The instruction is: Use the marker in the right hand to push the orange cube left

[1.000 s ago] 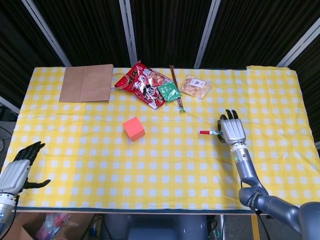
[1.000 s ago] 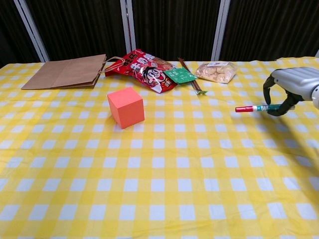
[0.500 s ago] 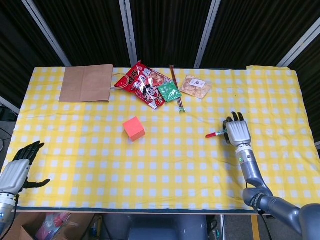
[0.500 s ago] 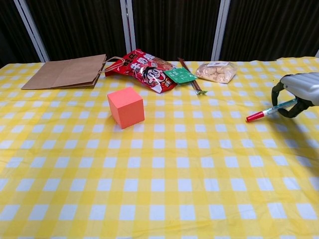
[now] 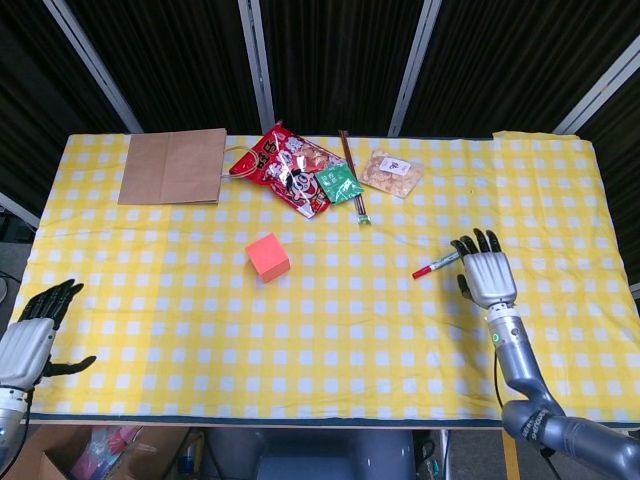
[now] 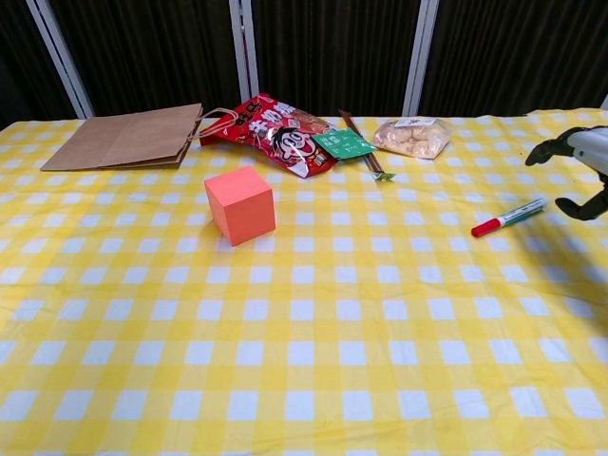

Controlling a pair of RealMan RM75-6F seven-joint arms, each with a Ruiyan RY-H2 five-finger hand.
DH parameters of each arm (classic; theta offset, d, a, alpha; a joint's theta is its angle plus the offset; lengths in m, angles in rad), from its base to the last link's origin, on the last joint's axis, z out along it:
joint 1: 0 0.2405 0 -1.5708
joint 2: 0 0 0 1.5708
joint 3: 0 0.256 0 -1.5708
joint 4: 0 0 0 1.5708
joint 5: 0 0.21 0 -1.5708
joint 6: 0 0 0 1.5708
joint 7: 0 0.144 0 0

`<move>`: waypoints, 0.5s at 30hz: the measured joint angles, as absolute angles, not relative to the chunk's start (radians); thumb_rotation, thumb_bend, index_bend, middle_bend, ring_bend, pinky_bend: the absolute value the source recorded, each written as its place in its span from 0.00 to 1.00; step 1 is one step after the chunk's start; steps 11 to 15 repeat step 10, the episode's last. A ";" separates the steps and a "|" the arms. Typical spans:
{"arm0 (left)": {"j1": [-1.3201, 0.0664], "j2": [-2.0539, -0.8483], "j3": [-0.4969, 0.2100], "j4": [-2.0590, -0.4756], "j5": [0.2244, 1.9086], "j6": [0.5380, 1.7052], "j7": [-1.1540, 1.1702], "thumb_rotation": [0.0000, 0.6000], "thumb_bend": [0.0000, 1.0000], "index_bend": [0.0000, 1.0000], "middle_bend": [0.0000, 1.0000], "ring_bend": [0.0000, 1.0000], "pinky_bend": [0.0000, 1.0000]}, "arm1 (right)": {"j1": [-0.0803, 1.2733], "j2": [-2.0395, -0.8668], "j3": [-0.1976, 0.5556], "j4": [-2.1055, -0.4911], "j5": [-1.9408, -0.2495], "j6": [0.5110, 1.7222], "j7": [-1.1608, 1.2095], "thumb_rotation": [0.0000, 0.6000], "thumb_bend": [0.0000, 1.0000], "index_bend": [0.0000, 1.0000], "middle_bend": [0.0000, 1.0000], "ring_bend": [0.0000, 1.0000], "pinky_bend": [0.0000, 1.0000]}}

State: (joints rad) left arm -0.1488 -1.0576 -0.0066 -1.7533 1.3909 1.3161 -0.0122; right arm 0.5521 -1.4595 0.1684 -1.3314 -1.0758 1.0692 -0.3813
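Both the right hand (image 5: 487, 272) and left hand (image 5: 30, 340) hover with fingers spread, holding nothing.

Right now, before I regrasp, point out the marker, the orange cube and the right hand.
marker (image 6: 509, 218), chest view, middle of its barrel on the cloth.
orange cube (image 6: 239, 204), chest view, centre of its front face.
right hand (image 5: 487, 274), head view, back of the hand, fingers spread.

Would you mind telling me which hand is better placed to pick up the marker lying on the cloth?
The right hand. It is open right beside the marker, while the left hand sits at the table's far left edge.
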 measured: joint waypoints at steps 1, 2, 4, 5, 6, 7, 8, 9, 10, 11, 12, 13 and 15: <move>-0.147 -1.060 -0.007 -1.748 1.395 1.325 -0.004 1.00 0.02 0.00 0.00 0.00 0.00 | 0.534 -1.436 0.162 -1.369 -1.086 1.090 -0.376 1.00 0.53 0.11 0.12 0.00 0.04; -0.145 -1.062 -0.007 -1.744 1.397 1.331 0.004 1.00 0.02 0.00 0.00 0.00 0.00 | 0.520 -1.417 0.155 -1.398 -1.095 1.106 -0.371 1.00 0.52 0.08 0.09 0.00 0.03; -0.140 -1.069 -0.009 -1.736 1.404 1.350 0.018 1.00 0.02 0.00 0.00 0.00 0.00 | 0.485 -1.372 0.139 -1.466 -1.115 1.141 -0.358 1.00 0.49 0.02 0.04 0.00 0.01; -0.137 -1.072 -0.010 -1.732 1.407 1.359 0.023 1.00 0.02 0.00 0.00 0.00 0.00 | 0.470 -1.351 0.131 -1.496 -1.122 1.154 -0.352 1.00 0.46 0.01 0.01 0.00 0.01; -0.135 -1.075 -0.011 -1.728 1.411 1.368 0.029 1.00 0.02 0.00 0.00 0.00 0.00 | 0.449 -1.324 0.120 -1.536 -1.130 1.169 -0.342 1.00 0.44 0.00 0.00 0.00 0.00; -0.131 -1.080 -0.012 -1.723 1.416 1.382 0.037 1.00 0.02 0.00 0.00 0.00 0.00 | 0.433 -1.303 0.111 -1.566 -1.136 1.180 -0.334 1.00 0.42 0.00 0.00 0.00 0.00; -0.128 -1.083 -0.013 -1.719 1.420 1.392 0.043 1.00 0.02 0.00 0.00 0.00 0.00 | 0.417 -1.282 0.102 -1.595 -1.142 1.191 -0.324 1.00 0.40 0.00 0.00 0.00 0.00; -0.125 -1.086 -0.014 -1.715 1.425 1.402 0.049 1.00 0.01 0.00 0.00 0.00 0.00 | 0.400 -1.262 0.093 -1.624 -1.147 1.201 -0.313 1.00 0.39 0.00 0.00 0.00 0.00; -0.120 -1.091 -0.016 -1.709 1.431 1.418 0.057 1.00 0.01 0.00 0.00 0.00 0.00 | 0.382 -1.241 0.082 -1.654 -1.152 1.212 -0.300 1.00 0.39 0.00 0.00 0.00 0.00; -0.120 -1.091 -0.016 -1.709 1.431 1.418 0.057 1.00 0.01 0.00 0.00 0.00 0.00 | 0.382 -1.241 0.082 -1.654 -1.152 1.212 -0.300 1.00 0.39 0.00 0.00 0.00 0.00; -0.120 -1.091 -0.016 -1.709 1.431 1.418 0.057 1.00 0.01 0.00 0.00 0.00 0.00 | 0.382 -1.241 0.082 -1.654 -1.152 1.212 -0.300 1.00 0.39 0.00 0.00 0.00 0.00; -0.120 -1.091 -0.016 -1.709 1.431 1.418 0.057 1.00 0.01 0.00 0.00 0.00 0.00 | 0.382 -1.241 0.082 -1.654 -1.152 1.212 -0.300 1.00 0.39 0.00 0.00 0.00 0.00; -0.120 -1.091 -0.016 -1.709 1.431 1.418 0.057 1.00 0.01 0.00 0.00 0.00 0.00 | 0.382 -1.241 0.082 -1.654 -1.152 1.212 -0.300 1.00 0.39 0.00 0.00 0.00 0.00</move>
